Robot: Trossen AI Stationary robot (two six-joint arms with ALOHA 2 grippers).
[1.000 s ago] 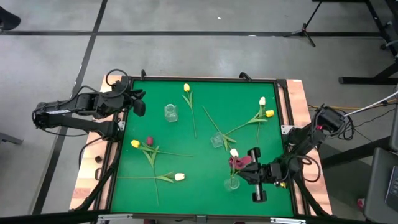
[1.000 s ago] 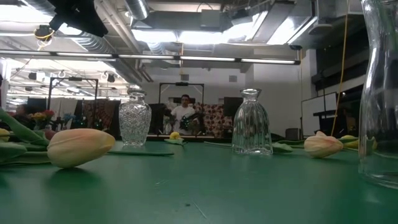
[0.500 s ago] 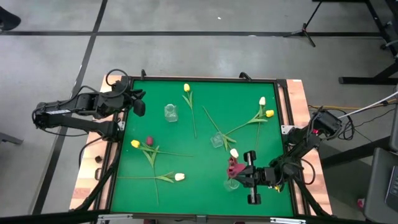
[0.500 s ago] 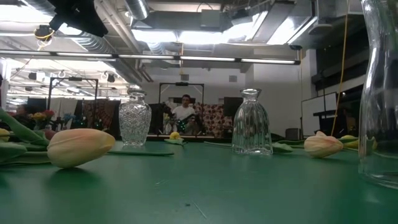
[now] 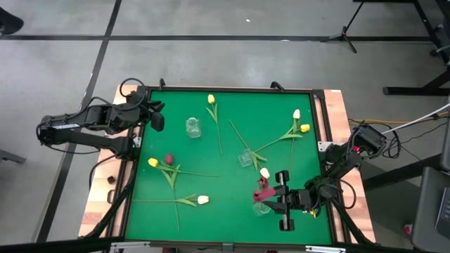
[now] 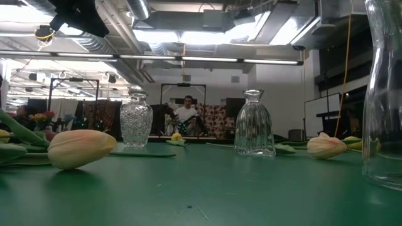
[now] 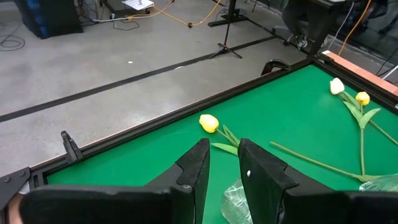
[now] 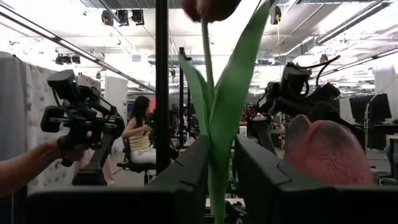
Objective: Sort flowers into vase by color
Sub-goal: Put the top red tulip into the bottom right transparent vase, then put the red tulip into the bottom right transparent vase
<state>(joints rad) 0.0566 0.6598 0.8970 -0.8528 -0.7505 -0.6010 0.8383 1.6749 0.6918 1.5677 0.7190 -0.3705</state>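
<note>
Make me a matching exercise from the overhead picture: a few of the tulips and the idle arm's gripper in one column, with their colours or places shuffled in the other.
Things:
1. topmost tulip in the overhead view
2. upright tulip at the right gripper
3. bottommost tulip in the overhead view
4. left gripper

Descriptions:
A. cream-white head
B. waiting at the left edge of the table
C. yellow head
D. dark red head

Pairs: 1-C, 2-D, 3-A, 4-B
</note>
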